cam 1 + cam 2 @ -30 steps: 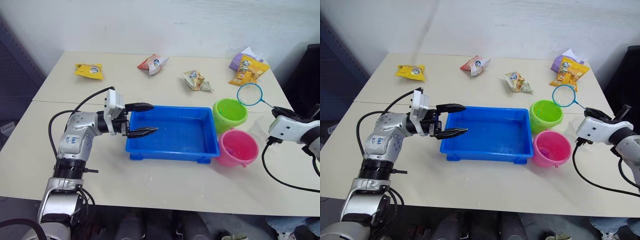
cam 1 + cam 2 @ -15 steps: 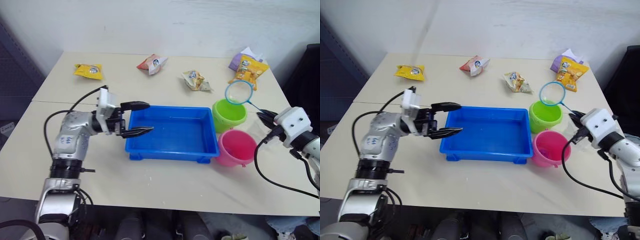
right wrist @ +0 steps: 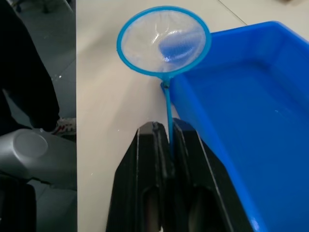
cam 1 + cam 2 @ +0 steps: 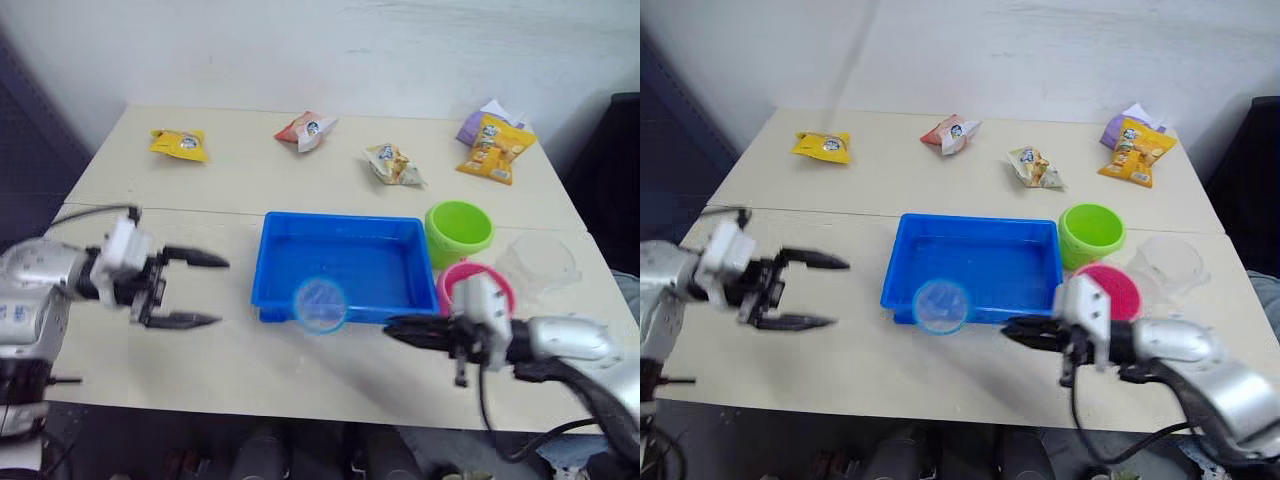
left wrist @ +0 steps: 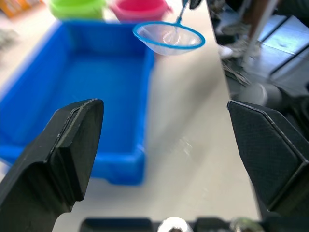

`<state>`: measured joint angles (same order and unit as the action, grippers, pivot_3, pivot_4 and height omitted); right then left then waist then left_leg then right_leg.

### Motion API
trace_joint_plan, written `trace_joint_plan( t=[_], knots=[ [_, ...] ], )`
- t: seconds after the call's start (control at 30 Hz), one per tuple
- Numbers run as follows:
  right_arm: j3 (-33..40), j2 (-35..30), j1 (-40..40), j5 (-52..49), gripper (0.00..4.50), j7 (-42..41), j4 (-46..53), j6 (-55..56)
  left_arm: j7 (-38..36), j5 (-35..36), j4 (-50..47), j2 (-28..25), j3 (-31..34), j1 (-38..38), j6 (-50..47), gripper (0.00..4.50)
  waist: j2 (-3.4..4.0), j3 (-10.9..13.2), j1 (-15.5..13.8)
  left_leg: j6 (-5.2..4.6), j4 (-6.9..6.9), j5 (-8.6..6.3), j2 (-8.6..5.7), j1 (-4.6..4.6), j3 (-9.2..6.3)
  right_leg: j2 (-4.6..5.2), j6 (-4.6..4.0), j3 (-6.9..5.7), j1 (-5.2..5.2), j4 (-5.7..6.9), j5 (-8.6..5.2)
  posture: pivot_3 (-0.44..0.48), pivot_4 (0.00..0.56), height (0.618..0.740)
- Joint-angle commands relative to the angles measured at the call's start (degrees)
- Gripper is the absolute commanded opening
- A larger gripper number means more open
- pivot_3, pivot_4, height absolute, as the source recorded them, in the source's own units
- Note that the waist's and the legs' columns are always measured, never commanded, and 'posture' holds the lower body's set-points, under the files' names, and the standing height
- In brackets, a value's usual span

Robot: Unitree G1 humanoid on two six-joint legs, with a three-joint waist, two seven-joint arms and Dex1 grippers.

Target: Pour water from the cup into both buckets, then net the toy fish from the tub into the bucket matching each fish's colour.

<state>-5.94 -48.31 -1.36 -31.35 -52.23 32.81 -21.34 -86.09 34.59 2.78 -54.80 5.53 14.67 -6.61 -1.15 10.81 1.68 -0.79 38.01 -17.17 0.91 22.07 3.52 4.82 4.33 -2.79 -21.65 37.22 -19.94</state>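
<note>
The blue tub (image 4: 345, 217) lies mid-table, holding shallow water. The toy fish are out of view. My right gripper (image 4: 392, 330) is shut on the net's thin handle (image 3: 167, 104), in front of the tub. The net's blue hoop (image 4: 320, 305) hangs at the tub's near edge, empty. The lime green bucket (image 4: 459, 228) and pink bucket (image 4: 500, 290) stand to the right of the tub, the pink one partly behind my right gripper. The clear cup (image 4: 540, 262) stands right of the buckets. My left gripper (image 4: 222, 291) is open, left of the tub, holding nothing.
Snack packets lie along the far side of the table: a yellow one (image 4: 180, 142), a red one (image 4: 305, 128), a pale one (image 4: 393, 162) and an orange and purple pair (image 4: 495, 135). The table's front edge runs just below both grippers.
My right gripper has swung the net from above the green bucket down to the tub's near edge. My left gripper has drawn back leftward, away from the tub.
</note>
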Motion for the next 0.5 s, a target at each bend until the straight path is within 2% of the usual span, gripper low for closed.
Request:
trace_joint_plan(
  t=[0.03,0.23,0.47,0.5],
  knots=[
    [-6.89,2.88,-0.21,8.95,0.00,-1.95,-3.80,7.39,-4.16,1.26,-3.60,0.31,1.07,-4.51,0.60,4.41,-0.01,0.00,-0.05,0.00,0.00,0.00,0.00,0.00,-0.01,0.00,-0.01,-0.02,0.00,0.00,-0.01,0.000,0.150,0.738],
    [-15.25,9.79,-4.02,17.76,0.00,-4.23,-15.82,15.20,-0.65,-0.36,-8.00,2.53,0.41,-11.95,2.72,4.41,0.00,0.00,-0.07,0.03,0.00,-0.01,-0.01,0.01,-0.03,0.03,-0.03,-0.06,0.00,0.00,-0.01,0.000,0.150,0.738],
    [-17.17,15.76,-6.59,20.41,0.00,-6.14,-27.70,19.27,0.96,0.77,-11.55,2.95,1.20,-13.62,-1.18,4.41,0.00,0.00,-0.05,0.04,0.00,-0.01,-0.01,0.00,-0.08,0.03,-0.05,-0.14,0.01,0.07,-0.02,0.000,0.150,0.738],
    [-17.20,15.85,-6.51,19.98,0.41,-7.50,-28.09,19.31,1.07,0.94,-11.77,2.79,1.45,-13.59,-1.81,4.47,0.02,0.01,0.01,0.04,0.00,-0.01,-0.01,-0.01,-0.06,0.03,-0.05,-0.13,0.01,0.09,-0.02,0.000,0.150,0.738]
  ],
)
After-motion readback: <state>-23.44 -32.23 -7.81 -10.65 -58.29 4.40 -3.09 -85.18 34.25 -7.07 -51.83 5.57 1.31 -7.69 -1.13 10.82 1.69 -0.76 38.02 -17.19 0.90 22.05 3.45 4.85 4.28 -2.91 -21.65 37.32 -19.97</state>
